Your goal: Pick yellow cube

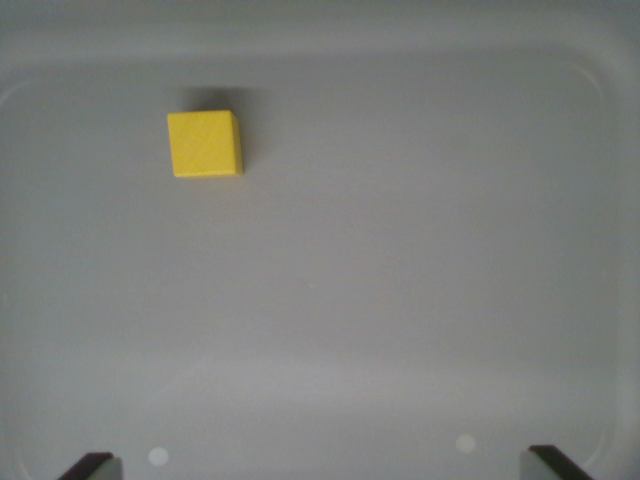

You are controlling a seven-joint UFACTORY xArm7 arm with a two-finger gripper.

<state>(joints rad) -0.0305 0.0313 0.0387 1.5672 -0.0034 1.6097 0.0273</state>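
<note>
Looking down: the wrist camera faced straight onto a grey tray (420, 250) with rounded corners and a faint raised rim.
Cube: a yellow cube (204, 144) sat flat on the tray floor in the upper part of the wrist view's left, throwing a short shadow toward the top edge.
Fingers: the gripper (325, 465) stood spread wide, one dark fingertip (92, 466) at the bottom left corner and the other at the bottom right, holding nothing.
Gap: the cube lay well apart from both fingertips, nearer the left one's side.
Surroundings: nothing else rested on the tray; bare grey floor lay between cube and fingers.
Marks: two pale round spots (158, 457) showed low on the tray, possibly light reflections.
Cut off: only the very tips of the fingers showed; the tray's outer edges ran past the frame.
</note>
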